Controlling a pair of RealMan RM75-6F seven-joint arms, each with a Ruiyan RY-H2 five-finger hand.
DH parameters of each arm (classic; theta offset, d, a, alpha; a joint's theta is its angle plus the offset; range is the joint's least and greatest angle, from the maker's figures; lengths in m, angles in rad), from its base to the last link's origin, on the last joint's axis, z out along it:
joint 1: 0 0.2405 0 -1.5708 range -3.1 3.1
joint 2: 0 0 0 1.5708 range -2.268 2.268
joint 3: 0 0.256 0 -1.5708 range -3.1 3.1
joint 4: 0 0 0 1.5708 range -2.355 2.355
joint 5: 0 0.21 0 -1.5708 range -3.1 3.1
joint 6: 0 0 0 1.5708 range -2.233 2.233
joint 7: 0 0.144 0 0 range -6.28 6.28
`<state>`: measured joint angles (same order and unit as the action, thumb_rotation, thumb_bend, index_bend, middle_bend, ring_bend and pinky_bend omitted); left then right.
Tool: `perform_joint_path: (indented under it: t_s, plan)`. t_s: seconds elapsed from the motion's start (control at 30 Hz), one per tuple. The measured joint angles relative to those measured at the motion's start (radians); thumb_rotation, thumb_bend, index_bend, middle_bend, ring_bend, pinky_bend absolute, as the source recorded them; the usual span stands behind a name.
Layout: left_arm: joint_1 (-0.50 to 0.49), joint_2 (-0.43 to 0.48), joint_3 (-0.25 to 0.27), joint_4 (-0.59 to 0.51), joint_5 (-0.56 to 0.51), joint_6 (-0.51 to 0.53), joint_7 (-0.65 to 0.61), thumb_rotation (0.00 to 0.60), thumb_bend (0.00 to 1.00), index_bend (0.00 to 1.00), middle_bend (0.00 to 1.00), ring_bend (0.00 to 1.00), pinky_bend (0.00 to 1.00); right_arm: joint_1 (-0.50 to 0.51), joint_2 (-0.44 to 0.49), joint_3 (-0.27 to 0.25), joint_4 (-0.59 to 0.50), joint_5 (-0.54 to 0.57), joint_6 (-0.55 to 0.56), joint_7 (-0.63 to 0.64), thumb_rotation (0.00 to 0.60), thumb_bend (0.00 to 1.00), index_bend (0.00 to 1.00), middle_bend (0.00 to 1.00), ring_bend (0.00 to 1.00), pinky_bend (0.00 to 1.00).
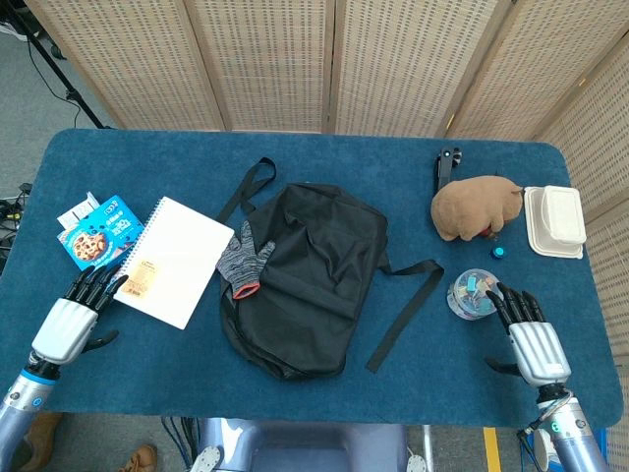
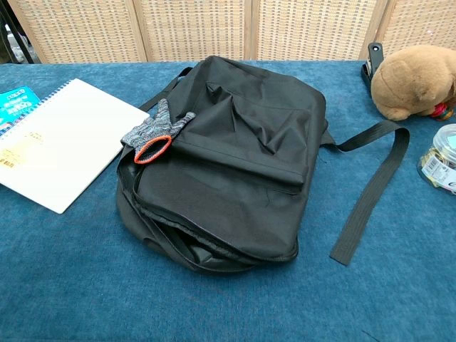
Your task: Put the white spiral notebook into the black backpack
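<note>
White spiral notebook [image 1: 179, 259] is lying flat on the tabletop [image 1: 413, 374] left of the black backpack [image 1: 305, 278], looking light, thin and bendy, best pinched at its near edge; left robot hand [image 1: 81, 305] and right robot hand [image 1: 526, 329] are both resting open, holding nothing.

Backpack [image 2: 235, 171]: matt black cloth, smooth weave.
Notebook [image 2: 60, 142]: white paper, wire spiral.
Glove [image 2: 153, 135]: grey knit, rough.
Table [image 2: 71, 285]: blue cloth, napped.
Toy [image 2: 413, 82]: brown plush.
Jar [image 1: 472, 295]: clear plastic.
My hands [image 1: 67, 324]: silver shells, glossy; black fingers [image 1: 93, 283].
</note>
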<state>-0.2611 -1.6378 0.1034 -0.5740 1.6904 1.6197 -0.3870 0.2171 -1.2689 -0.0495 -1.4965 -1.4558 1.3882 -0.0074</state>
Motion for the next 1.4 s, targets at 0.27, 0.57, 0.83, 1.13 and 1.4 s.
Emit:
perform_joint_path:
  t_s: [0.27, 0.57, 0.83, 1.13, 1.4]
  plan:
    - [0.004, -0.051, 0.0, 0.083, -0.002, -0.027, 0.011, 0.6, 0.03, 0.0, 0.0, 0.0, 0.07, -0.015, 0.017, 0.015, -0.007, -0.014, 0.014, 0.043, 0.6, 0.0, 0.0, 0.0, 0.0, 0.0]
    - [-0.052, -0.118, -0.012, 0.167, -0.015, -0.138, 0.043, 0.6, 0.06, 0.0, 0.0, 0.0, 0.07, -0.022, 0.019, 0.033, -0.012, -0.027, 0.005, 0.062, 0.6, 0.0, 0.0, 0.0, 0.0, 0.0]
    - [-0.093, -0.15, -0.022, 0.203, -0.024, -0.193, 0.073, 0.6, 0.08, 0.0, 0.0, 0.0, 0.07, -0.027, 0.018, 0.044, -0.006, -0.024, -0.008, 0.068, 0.6, 0.0, 0.0, 0.0, 0.0, 0.0]
    - [-0.107, -0.167, -0.025, 0.224, -0.039, -0.245, 0.077, 0.6, 0.12, 0.0, 0.0, 0.0, 0.07, -0.032, 0.019, 0.05, -0.013, -0.03, -0.01, 0.071, 0.6, 0.0, 0.0, 0.0, 0.0, 0.0]
    - [-0.138, -0.18, -0.038, 0.237, -0.051, -0.273, 0.079, 0.6, 0.16, 0.0, 0.0, 0.0, 0.07, -0.035, 0.02, 0.052, -0.013, -0.036, -0.015, 0.07, 0.6, 0.0, 0.0, 0.0, 0.0, 0.0]
